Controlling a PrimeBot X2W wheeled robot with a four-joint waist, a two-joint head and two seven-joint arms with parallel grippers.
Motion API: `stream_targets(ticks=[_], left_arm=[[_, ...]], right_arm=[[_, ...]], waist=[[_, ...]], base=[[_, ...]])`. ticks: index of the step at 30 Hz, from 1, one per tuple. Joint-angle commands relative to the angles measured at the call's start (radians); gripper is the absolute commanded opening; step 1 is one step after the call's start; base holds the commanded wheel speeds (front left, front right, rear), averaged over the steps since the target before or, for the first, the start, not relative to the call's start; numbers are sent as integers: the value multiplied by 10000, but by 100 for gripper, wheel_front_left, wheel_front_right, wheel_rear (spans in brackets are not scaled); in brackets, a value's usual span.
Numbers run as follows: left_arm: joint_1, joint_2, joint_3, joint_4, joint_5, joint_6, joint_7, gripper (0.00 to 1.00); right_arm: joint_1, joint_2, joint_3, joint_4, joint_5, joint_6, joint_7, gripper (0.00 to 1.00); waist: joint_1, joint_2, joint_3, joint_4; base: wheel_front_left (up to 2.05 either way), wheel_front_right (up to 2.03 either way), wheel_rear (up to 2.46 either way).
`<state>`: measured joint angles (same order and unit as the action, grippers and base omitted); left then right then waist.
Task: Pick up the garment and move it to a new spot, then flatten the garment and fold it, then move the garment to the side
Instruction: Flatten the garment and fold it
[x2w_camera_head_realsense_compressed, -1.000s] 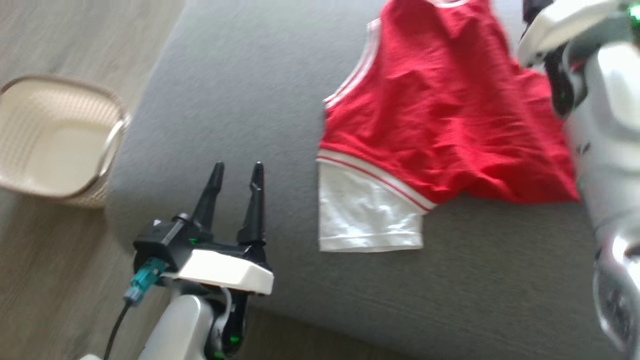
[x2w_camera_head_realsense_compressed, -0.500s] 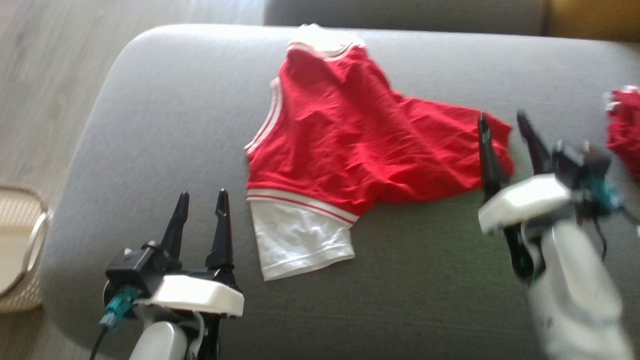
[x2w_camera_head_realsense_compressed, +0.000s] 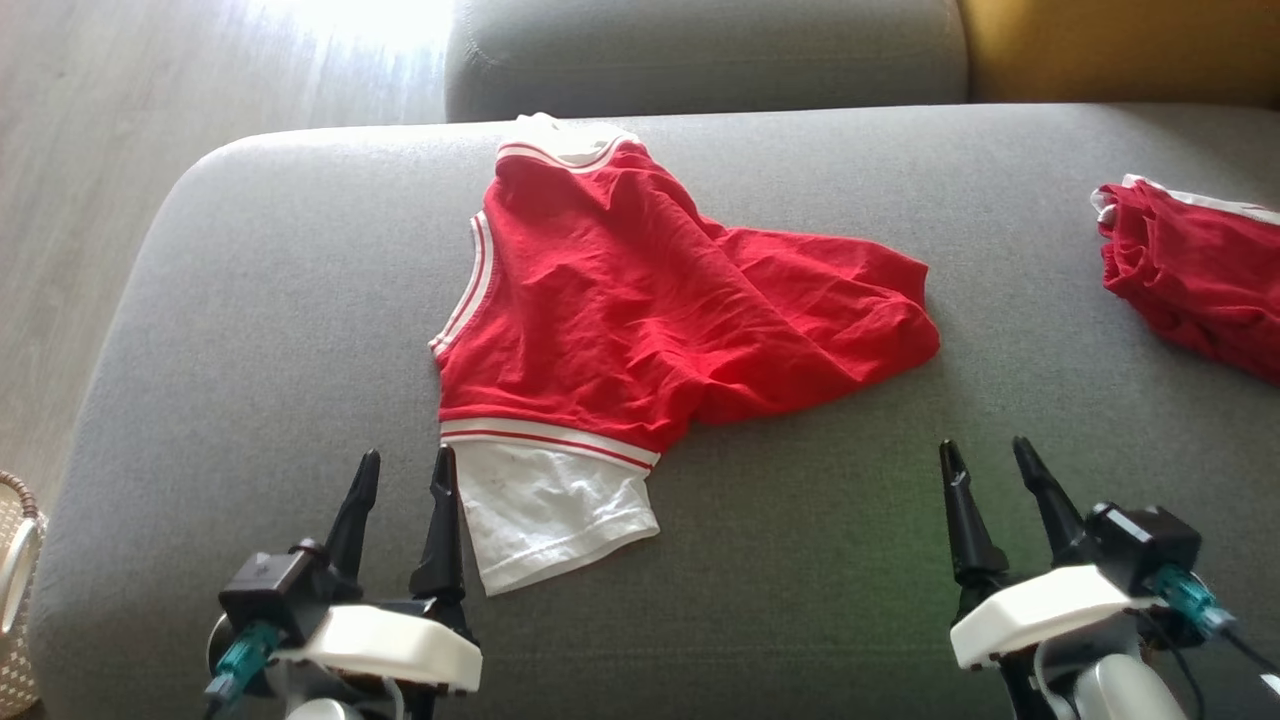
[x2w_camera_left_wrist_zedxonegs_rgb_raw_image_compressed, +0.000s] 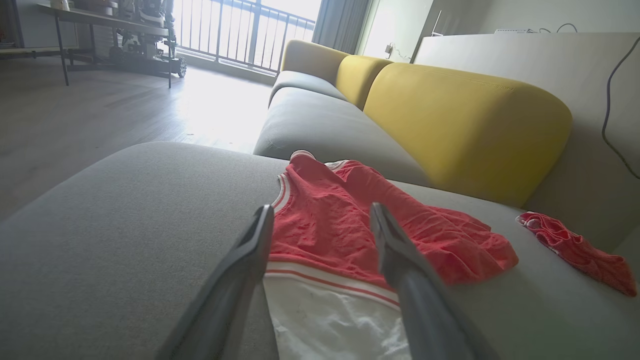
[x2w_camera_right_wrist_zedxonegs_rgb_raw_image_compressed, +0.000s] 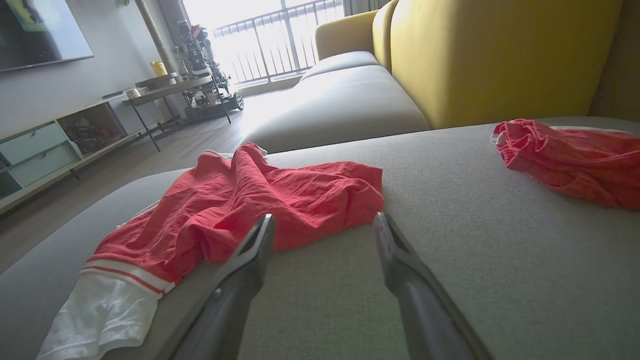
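The garment is a red top with white-striped trim and a white lower panel, lying rumpled on the grey sofa seat; it also lies ahead in the left wrist view and to the left in the right wrist view. My left gripper is open at the lower left, its right fingertip right by the white panel's far-left corner. At the lower right my right gripper is open, a short way in front of the garment's right end. Both sets of fingers hold nothing.
A second red garment lies bunched at the seat's right edge. A yellow backrest rises behind the seat, with another grey seat beyond. A woven basket stands on the wood floor at the left.
The head camera has swung, so the whole scene has shifted. The right arm has come down from the upper right to the lower right. Both grippers have stayed open.
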<state>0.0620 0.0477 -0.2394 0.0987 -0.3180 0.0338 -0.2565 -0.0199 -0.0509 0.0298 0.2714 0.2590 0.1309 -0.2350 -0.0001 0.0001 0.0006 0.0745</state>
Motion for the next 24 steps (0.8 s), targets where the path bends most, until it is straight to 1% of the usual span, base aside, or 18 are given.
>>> stream_targets(ticks=[1,7,13,17,19,24], left_arm=[[-330,26,428,-308,80,-47,-53,100],[-329,26,472,-242,125,-97,-53,100],[-381,26,337,-143,140,-144,-53,100],[-493,26,167,-119,133,-146,-53,100],[-569,26,88,-135,194,-113,-53,100],[-740,26,-21,-102,205,-77,-53,100]], right_arm=[[-327,4,204,-422,65,-2,-142,100],[-292,5,253,-472,-49,-2,-194,100],[-366,6,253,-367,40,-2,-221,100],[-638,6,232,-50,31,-2,-144,100],[-1032,6,54,302,184,-2,98,100],[-1872,6,-208,1188,975,-2,552,100]], waist=[[1,-1,13,-11],[1,-1,37,-8],[1,-1,120,169],[1,-1,283,444],[1,-1,462,683],[1,-1,917,1188]], base=[[0,0,0],[0,0,0],[0,0,0],[0,0,0],[0,0,0],[0,0,0]])
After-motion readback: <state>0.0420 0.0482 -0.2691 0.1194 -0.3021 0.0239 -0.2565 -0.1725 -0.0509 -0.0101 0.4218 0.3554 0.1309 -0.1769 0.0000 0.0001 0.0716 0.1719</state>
